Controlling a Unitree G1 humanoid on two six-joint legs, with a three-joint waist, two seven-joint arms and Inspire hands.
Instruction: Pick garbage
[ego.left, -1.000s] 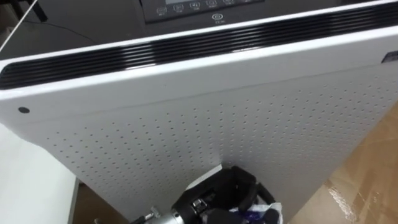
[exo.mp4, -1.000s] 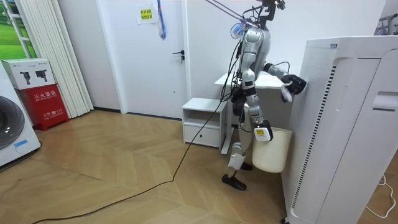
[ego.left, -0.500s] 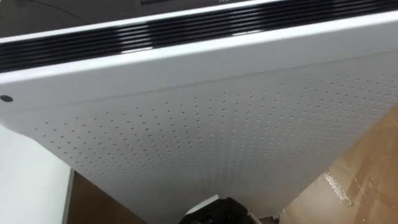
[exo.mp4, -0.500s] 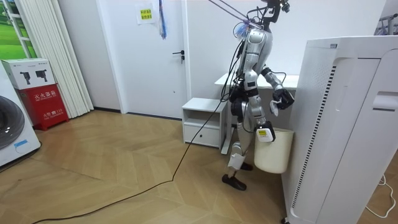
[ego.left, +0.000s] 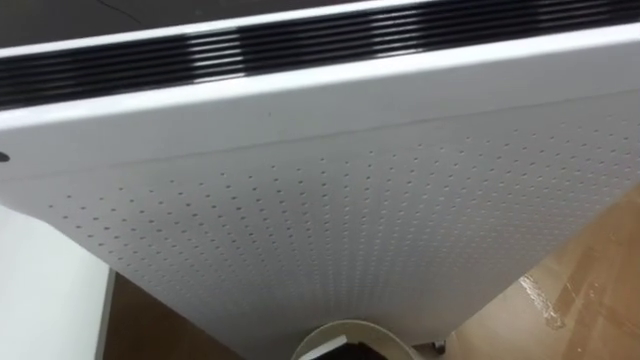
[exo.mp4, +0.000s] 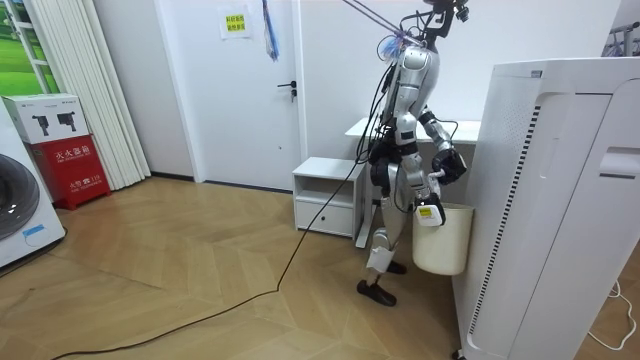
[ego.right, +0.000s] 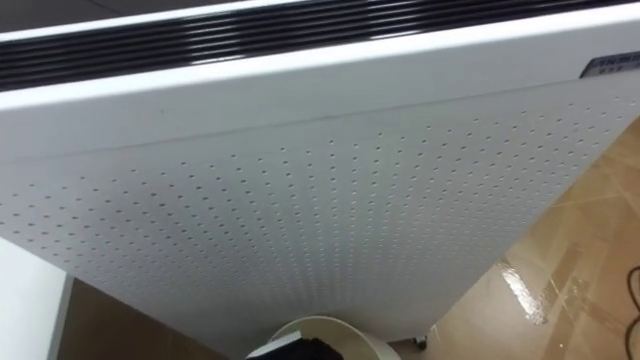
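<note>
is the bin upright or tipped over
Upright: the bin hangs from the right gripper beside the white unit, its round open rim facing up.

Bin (ego.left: 350, 326) cut off at bottom edge.

Tall white plastic appliance casing (ego.left: 330, 230): smooth, soft satin sheen, with fine perforations all over the face panel. Black slatted grille (ego.left: 300, 45) along its top: glossy plastic, bright highlights on the slats. Brown wood plank floor (ego.left: 590, 290): varnished and shiny, with a glare patch. Round cream plastic bin (exo.mp4: 442, 245): smooth, matt wall. White flat top (ego.left: 40, 290) beside the casing: plain, matt.
</note>
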